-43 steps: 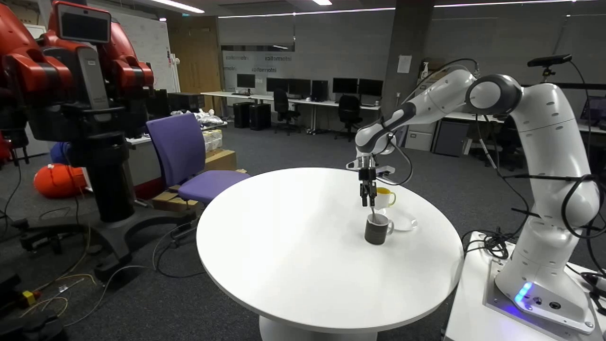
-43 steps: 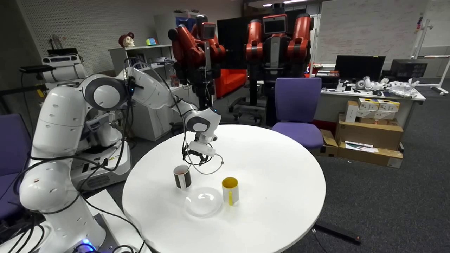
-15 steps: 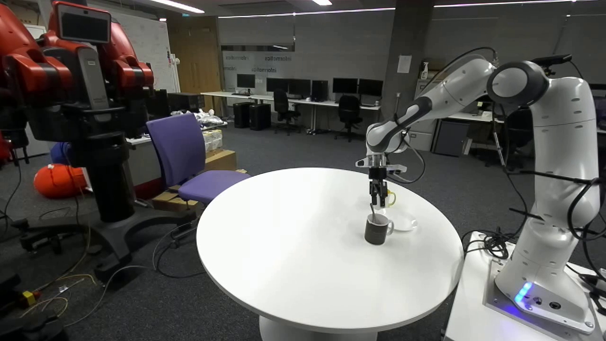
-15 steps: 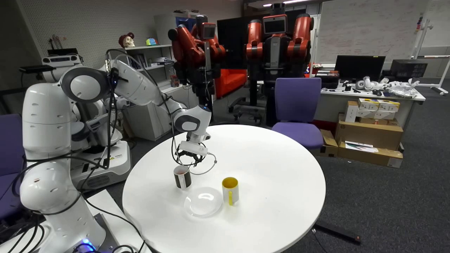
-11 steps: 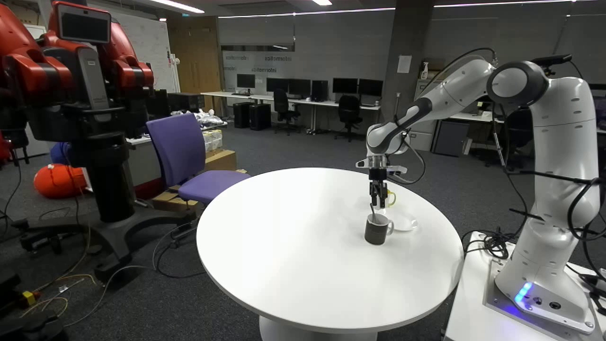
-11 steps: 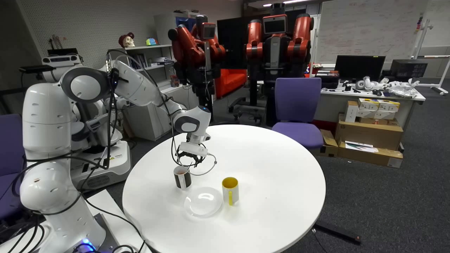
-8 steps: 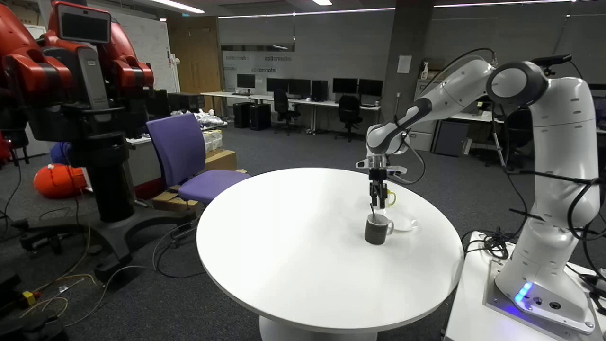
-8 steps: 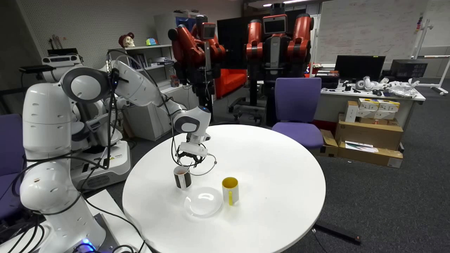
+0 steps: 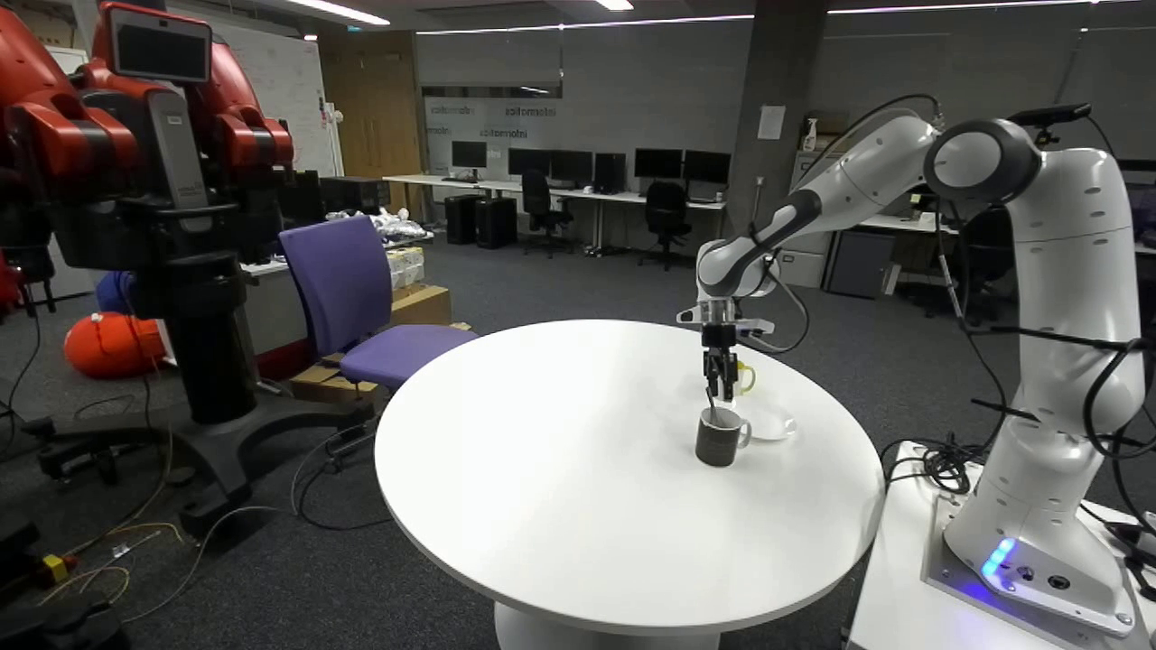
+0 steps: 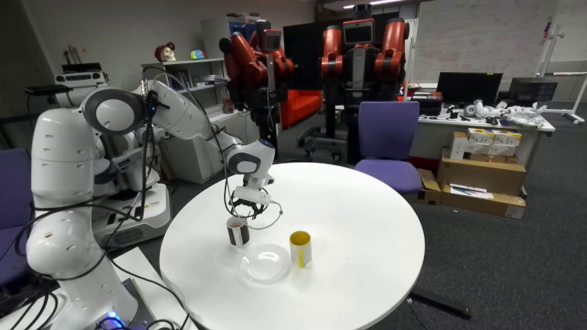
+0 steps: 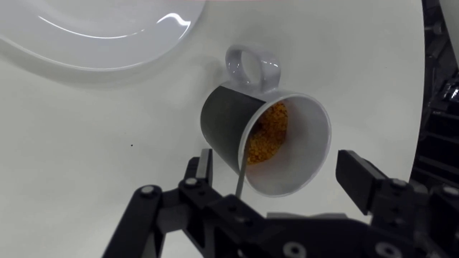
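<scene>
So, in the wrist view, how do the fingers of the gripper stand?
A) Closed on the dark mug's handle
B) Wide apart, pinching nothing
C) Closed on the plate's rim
B: the gripper shows a wide gap between its fingers, with the dark mug seen beyond it and its handle away from both.

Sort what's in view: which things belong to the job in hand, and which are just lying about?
Likely the job's: open gripper; dark mug; orange-brown contents inside; thin utensil leaning in it.
Likely lying about: plate; yellow-lined mug; purple chair.
</scene>
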